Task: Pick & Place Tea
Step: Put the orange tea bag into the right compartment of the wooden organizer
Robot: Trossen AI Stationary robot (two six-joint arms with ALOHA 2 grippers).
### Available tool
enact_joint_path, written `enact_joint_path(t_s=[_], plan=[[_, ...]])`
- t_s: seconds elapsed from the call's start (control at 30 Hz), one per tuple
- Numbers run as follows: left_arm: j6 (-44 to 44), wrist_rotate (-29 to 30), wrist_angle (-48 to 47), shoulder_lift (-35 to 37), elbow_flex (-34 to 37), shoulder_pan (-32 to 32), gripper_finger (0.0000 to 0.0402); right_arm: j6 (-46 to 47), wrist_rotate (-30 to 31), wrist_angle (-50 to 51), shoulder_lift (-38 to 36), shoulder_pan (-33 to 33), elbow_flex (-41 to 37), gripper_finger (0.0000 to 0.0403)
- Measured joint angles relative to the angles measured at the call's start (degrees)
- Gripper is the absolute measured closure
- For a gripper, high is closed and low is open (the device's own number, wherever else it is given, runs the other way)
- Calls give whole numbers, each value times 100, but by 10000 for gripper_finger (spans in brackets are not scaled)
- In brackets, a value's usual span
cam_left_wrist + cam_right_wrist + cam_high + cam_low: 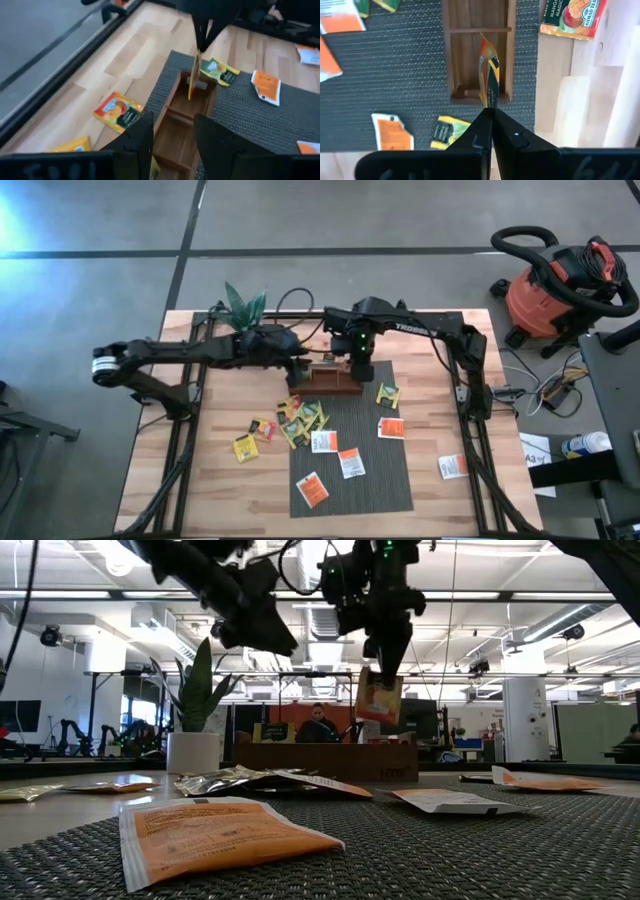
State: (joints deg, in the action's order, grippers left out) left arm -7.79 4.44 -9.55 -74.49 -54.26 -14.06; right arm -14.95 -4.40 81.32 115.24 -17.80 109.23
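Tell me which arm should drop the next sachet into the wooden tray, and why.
Right. The right gripper is shut on a sachet hanging on edge directly above the wooden tray and its end compartment. The left gripper is open and empty beside the tray.

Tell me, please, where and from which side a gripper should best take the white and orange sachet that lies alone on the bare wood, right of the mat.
The sachet lies flat, so come straight down and pinch one edge; nothing crowds it.
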Motion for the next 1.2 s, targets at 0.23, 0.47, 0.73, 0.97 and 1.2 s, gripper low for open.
enact_joint_path(t_s=[0.23, 0.47, 0.73, 0.97, 1.2], plan=[[-348, 307, -112, 910, 340, 0, 266, 1, -20, -468, 13, 30, -358, 394], [-630, 714, -145, 1752, 813, -2, 266, 2, -59, -821, 16, 39, -755, 394], [-817, 915, -112, 2129, 1130, -2, 266, 38, -14, -841, 17, 39, -835, 394], [-867, 913, -116, 2051, 1156, -2, 266, 41, 7, -899, 17, 42, -841, 394], [-909, 887, -52, 2030, 1156, -2, 266, 399, 154, -715, 17, 57, -715, 394]])
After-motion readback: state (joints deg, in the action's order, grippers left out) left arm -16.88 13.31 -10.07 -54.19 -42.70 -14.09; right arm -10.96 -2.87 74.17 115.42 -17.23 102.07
